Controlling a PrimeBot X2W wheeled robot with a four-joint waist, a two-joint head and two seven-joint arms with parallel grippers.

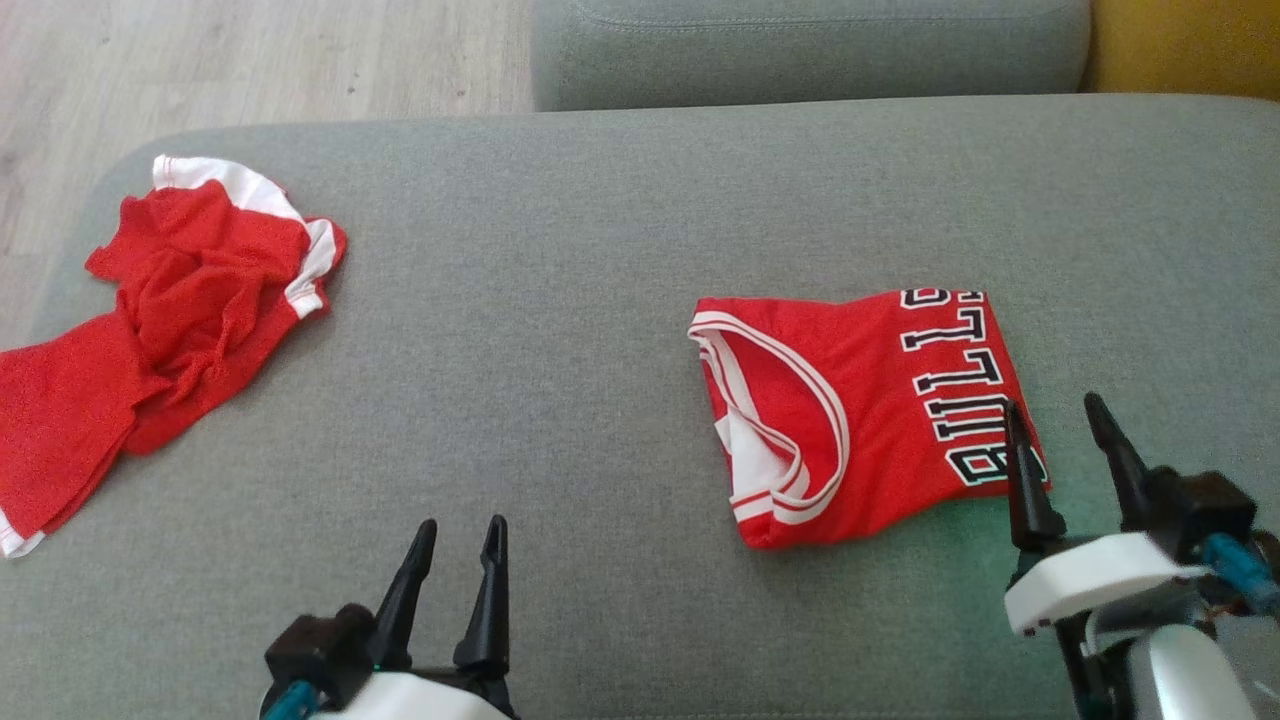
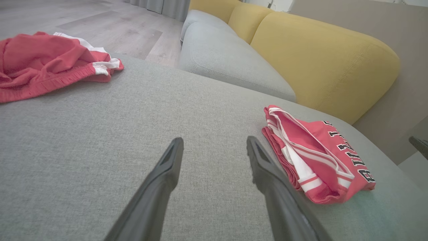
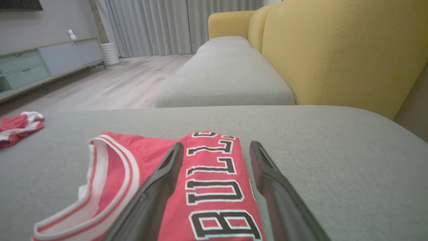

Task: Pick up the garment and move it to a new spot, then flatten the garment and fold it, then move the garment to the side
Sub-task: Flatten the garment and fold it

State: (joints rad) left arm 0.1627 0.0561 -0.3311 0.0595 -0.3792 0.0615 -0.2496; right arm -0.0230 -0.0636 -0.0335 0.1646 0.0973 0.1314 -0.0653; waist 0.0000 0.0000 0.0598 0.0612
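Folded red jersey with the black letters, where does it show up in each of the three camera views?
Head view: folded jersey right of centre, mid-height.
Left wrist view: folded jersey at the right, below mid-height.
Right wrist view: folded jersey at bottom centre.
Shared landmark: the crumpled red garment, at the left edge in every view.

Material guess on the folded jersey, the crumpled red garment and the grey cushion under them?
Folded jersey: thin matte knit, probably synthetic; lies limp, with white ribbed-looking trim. Crumpled red garment: fine mesh-like knit, likely the same; grainy texture, soft creases. Grey cushion: woven upholstery fabric, matte; heathered weave shows.
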